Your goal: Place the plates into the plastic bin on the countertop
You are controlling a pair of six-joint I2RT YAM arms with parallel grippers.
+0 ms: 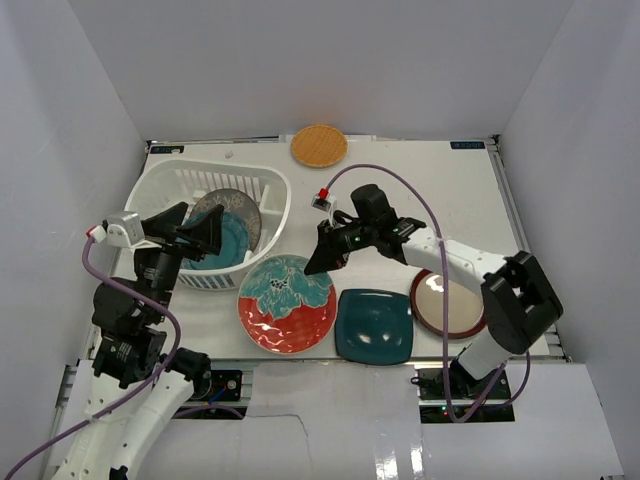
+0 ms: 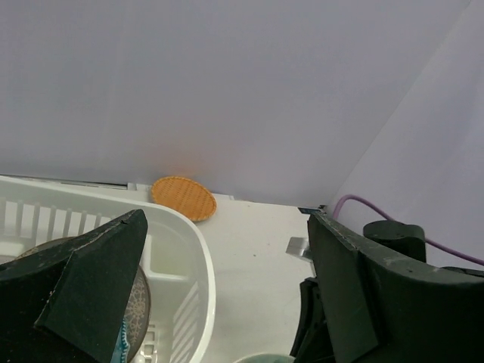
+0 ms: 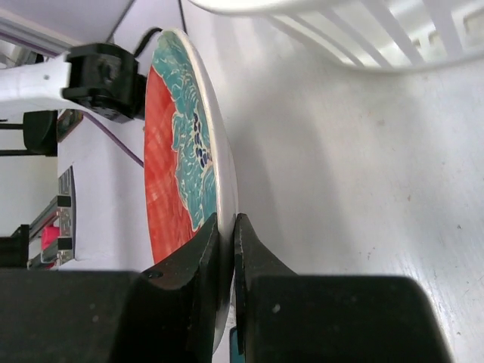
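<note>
1. Your right gripper (image 1: pixel 327 250) is pinching the far rim of the red and teal flowered plate (image 1: pixel 286 305). Its fingers are closed down to the plate's thickness. The plate is held up off the table (image 1: pixel 450 190) at about 6 o'clock, just beside the white basket (image 1: pixel 250 178).
2. Your left gripper (image 1: pixel 200 233) is hanging wide open over the basket at about 9 o'clock, gripping nothing.
3. The plate is looking glazed, stiff and breakable. It is probably slick and fairly heavy for a thin rim pinch, so you are safest gripping deep on the rim and lifting slowly.
4. You are seeing six plates and one basket.
   - Two are sitting in the basket: the grey plate (image 1: pixel 235 203) and the teal plate (image 1: pixel 230 243).
   - Four are outside it: the flowered one, the dark square plate (image 1: pixel 373 325) at 5 o'clock, the maroon-rimmed plate (image 1: pixel 450 305) at 4 o'clock, and the orange woven plate (image 1: pixel 319 145) at 12 o'clock.
</note>
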